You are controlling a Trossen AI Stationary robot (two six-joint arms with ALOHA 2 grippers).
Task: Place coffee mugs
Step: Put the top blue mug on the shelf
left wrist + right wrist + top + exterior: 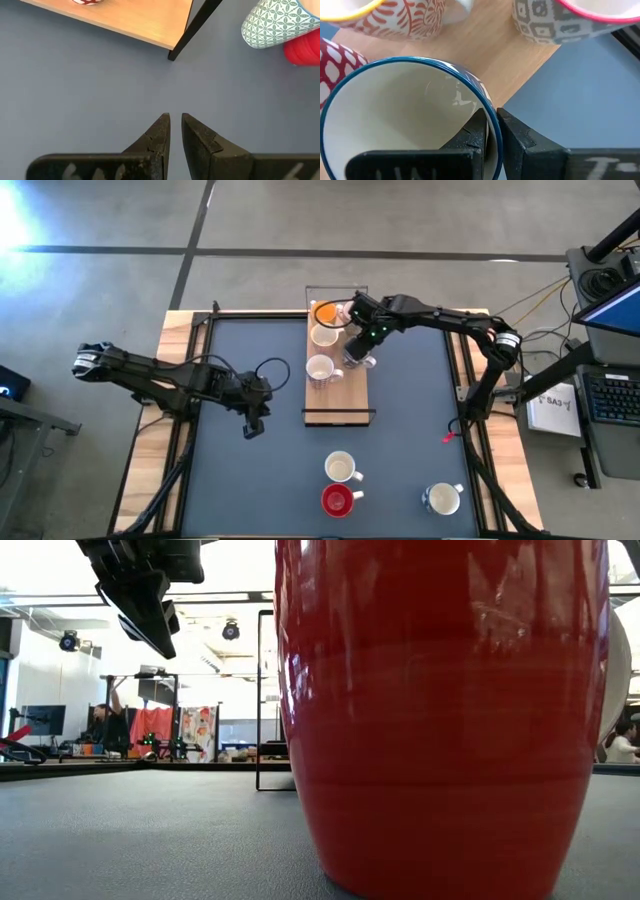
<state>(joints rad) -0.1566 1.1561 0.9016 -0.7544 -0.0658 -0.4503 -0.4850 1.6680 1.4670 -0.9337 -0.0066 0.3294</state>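
Observation:
A wooden board [345, 395] in a black frame lies at the table's middle. On it stand an orange mug [325, 311] and two white mugs [324, 335] [319, 368]. My right gripper [491, 112] is over the board's right edge, shut on a blue-rimmed mug [405, 110]. Three more mugs stand near the front edge: a white one [341, 468], a red one [337, 500] and another white one [441, 498]. My left gripper [252, 428] hangs shut over bare table left of the board, holding nothing. My right gripper holds the blue-rimmed mug by its rim [489, 107], one finger [472, 135] inside the cup and the other [520, 135] outside against the wall. The fingers come steeply from above. The mug stays upright, mouth up, over the board's right edge; whether its base rests there is hidden.
Close round the held mug stand a yellow-rimmed orange-patterned mug [395, 15], a pink-rimmed grey-patterned mug [560, 20] and a red white-dotted mug [335, 60]. The board's black frame [262, 700] rises at its ends. Bare dark table lies left and right of the board.

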